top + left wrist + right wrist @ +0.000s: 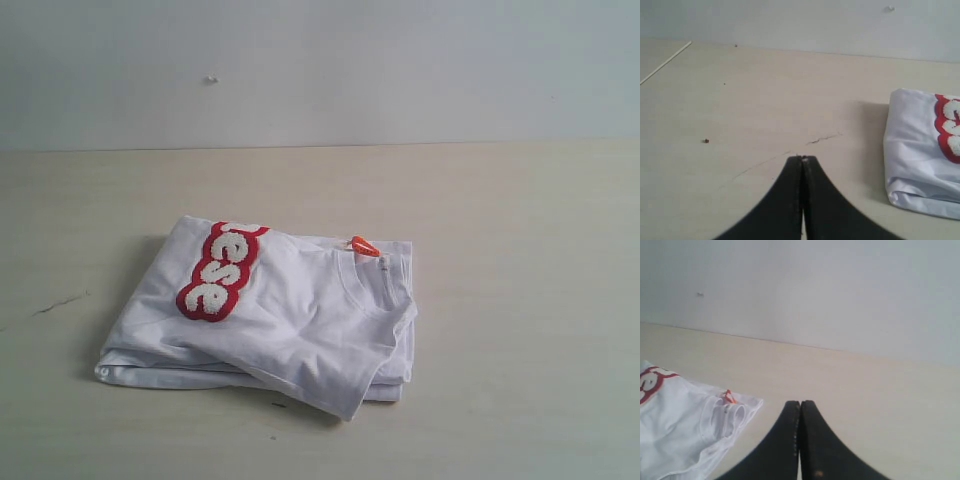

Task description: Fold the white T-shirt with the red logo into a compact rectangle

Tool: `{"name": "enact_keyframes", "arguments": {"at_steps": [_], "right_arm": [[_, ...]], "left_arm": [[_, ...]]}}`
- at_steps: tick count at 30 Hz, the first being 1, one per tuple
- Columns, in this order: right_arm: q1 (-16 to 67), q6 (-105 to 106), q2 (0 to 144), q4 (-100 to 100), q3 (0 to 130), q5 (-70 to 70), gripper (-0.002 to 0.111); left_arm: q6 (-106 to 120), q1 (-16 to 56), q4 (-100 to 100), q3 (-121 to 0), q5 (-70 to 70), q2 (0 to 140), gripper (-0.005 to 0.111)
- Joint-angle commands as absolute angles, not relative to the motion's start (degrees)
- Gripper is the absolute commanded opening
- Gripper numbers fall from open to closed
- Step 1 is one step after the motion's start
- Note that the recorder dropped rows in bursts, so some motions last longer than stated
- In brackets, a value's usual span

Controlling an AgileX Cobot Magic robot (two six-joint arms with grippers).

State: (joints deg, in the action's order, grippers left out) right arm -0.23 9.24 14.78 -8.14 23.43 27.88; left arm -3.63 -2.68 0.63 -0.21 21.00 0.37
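Observation:
The white T-shirt (280, 315) lies folded into a thick rectangle on the beige table. Part of the red logo (220, 270) with fuzzy white letters shows on its top left. The ribbed neck and small orange tag (365, 246) sit at its far right corner. Neither gripper appears in the exterior view. In the left wrist view my left gripper (803, 159) is shut and empty, away from the white T-shirt (920, 155) and its red logo (947, 132). My right gripper (800, 403) is shut with nothing in it, beside the white T-shirt (680, 425) and orange tag (729, 396).
A thin crack (58, 303) marks the table (520, 230) left of the shirt, seen also as the crack (824, 138) in the left wrist view. A pale wall (320, 70) stands behind the table's far edge.

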Motion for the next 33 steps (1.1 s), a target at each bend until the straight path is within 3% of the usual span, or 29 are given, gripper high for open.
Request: {"name": "enact_keyframes", "arguments": {"at_steps": [1,9,33], "right_arm": [[-6.5,8.7,10.3,-8.0,23.1,30.5,0.0],[-13.4,8.7,2.0,-6.1,22.3,34.1,0.0],[-13.4,1.6,0.0,-4.1,0.0,13.0,0.0]], "left_arm": [[-3.6,-2.7,1.3,0.0,20.3,0.0,0.0],[-3.6,-2.7,1.3,0.0,20.3,0.0,0.0],[-3.6,-2.7,1.3,0.0,20.3,0.0,0.0]]}}
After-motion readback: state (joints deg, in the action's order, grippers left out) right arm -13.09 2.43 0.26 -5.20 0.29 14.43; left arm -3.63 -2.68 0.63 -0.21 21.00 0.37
